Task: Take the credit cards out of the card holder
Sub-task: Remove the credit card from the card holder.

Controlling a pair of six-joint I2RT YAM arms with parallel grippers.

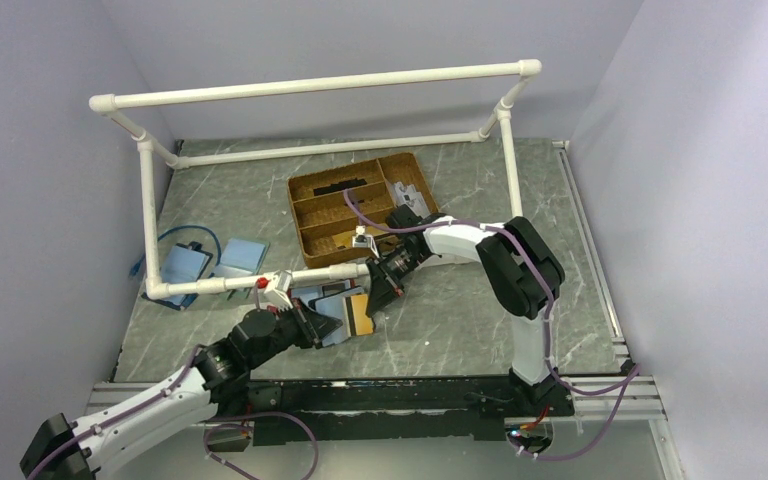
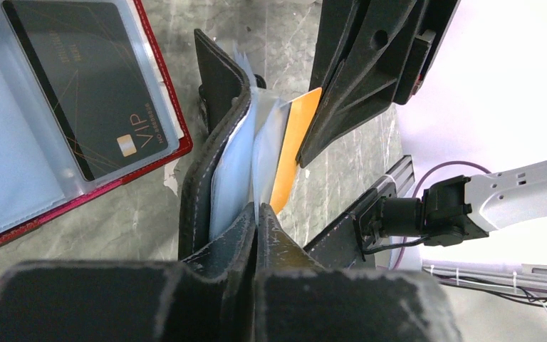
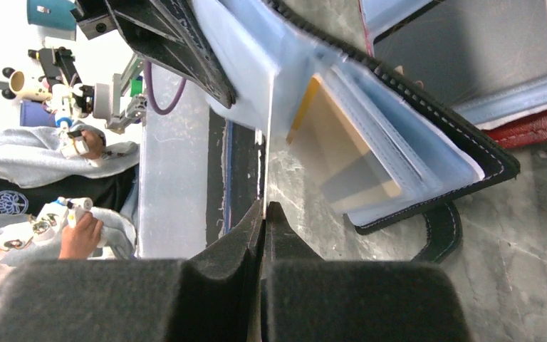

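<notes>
My left gripper (image 2: 256,222) is closed. Its two black, rough padded fingers press together on the lower edge of a clear plastic page (image 2: 265,164) of the card holder (image 2: 198,178). My right gripper (image 3: 264,214) is closed too, pinching the edge of an orange card, which I see almost edge-on. The card holder stands half open on the grey table (image 2: 285,43), which has a marble pattern. It is between my two grippers and just beside a red-edged wallet (image 2: 14,157). Its cover is black, looks like leather, and has pale stitching along a curved edge; the pages inside are soft, glossy and bluish. The orange card (image 2: 295,139), flat and stiff, sits in one page. Its lower corner is hidden behind my left fingers, and in the right wrist view it is blurred, so I cannot read any print. I cannot tell if the other pages hold cards. The red-edged wallet lies open and flat, cut off by the picture's edge. A dark card (image 2: 89,85) with gold lines and a small chip lies under its transparent pocket.
</notes>
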